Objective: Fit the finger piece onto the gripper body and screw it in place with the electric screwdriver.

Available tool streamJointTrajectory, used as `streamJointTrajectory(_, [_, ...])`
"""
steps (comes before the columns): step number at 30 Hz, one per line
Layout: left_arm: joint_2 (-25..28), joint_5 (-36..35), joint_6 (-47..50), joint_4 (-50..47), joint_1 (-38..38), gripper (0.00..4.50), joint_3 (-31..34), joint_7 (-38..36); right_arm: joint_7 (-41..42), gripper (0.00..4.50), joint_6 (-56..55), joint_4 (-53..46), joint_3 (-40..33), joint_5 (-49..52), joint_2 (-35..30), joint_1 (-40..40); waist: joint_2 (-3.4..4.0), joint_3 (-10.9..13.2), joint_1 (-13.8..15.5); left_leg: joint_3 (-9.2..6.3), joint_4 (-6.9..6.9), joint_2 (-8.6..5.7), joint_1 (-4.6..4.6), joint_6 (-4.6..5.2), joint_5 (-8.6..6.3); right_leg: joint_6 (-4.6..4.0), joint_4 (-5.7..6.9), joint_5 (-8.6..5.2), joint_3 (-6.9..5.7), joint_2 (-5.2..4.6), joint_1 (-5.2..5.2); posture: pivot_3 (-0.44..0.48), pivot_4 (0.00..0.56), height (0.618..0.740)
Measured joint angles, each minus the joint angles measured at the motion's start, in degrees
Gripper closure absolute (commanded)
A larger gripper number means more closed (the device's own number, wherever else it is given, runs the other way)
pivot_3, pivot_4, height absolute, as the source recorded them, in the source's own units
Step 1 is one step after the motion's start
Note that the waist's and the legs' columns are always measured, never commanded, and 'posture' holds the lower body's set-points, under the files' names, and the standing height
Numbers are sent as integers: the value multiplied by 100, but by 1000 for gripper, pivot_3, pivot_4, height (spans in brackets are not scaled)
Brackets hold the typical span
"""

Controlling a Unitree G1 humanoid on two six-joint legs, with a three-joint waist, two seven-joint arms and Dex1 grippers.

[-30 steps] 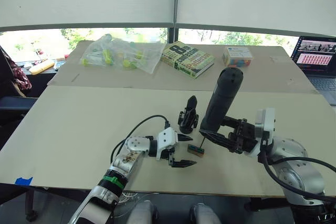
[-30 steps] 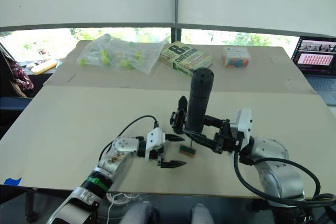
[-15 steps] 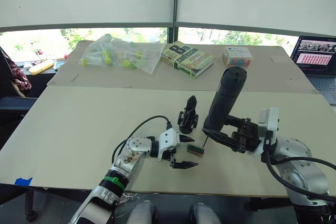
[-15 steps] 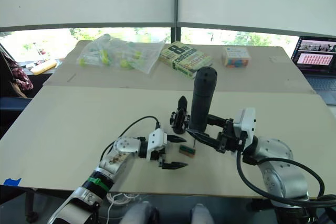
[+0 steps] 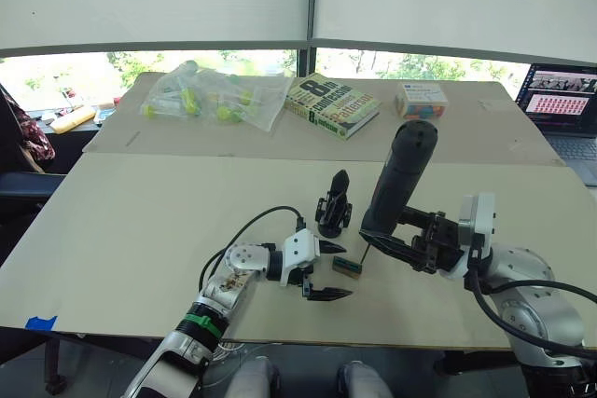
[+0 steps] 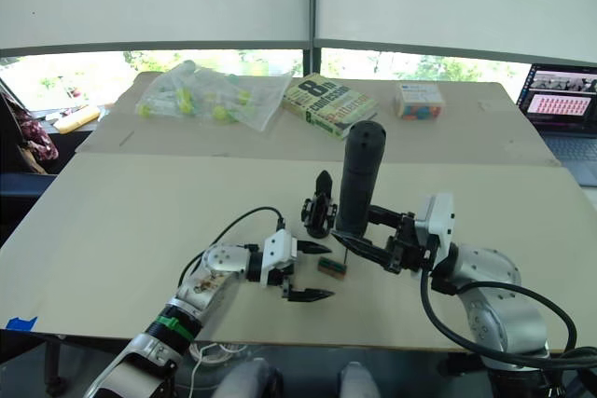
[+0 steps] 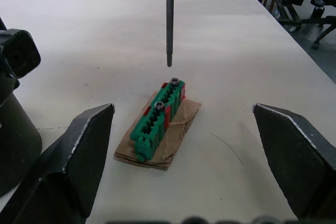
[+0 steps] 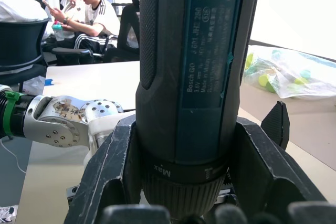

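Beige table (image 5: 140,221), two boards butted together. Far board, left to right: one clear bag of yellow-green bits (image 5: 216,97), one book (image 5: 332,104), one small colourful box (image 5: 421,99); laptop (image 5: 560,109) at the far right edge.

Left gripper (image 5: 323,268) lies low on the near board, fingers spread wide, holding nothing. Left wrist view: its two fingers flank one small green block (image 7: 157,120) on a scrap of brown card, touching neither. Block carries two screws on top.

Gripper body (image 5: 333,206) stands upright just behind the left gripper, black linkage block on a round base, one pointed finger sticking up. Nothing touches it. Finger piece: can't pick it out.

Electric screwdriver (image 5: 398,176) is clamped in the right gripper (image 5: 396,240), held near upright, rounded end up, slightly tilted. Thick black barrel; right wrist view shows white print on it and the gripper's fingers (image 8: 107,169) pressed against both sides. Thin metal bit (image 7: 169,17) points down, tip hanging just above the green block's far screw, not touching. Between gripper body and screwdriver there's a small gap.

One black cable (image 5: 241,228) loops over the table behind the left arm.
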Motion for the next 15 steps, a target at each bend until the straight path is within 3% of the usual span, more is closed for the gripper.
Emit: streamJointTrajectory(15, [77, -1, 97, -146, 76, 0, -37, 38, 59, 2576, 0, 19, 46, -6, 5, 3, 0, 0, -5, 0, -1, 1, 0, 0, 0, 0, 0, 0, 0, 0, -2, 0, 150, 740])
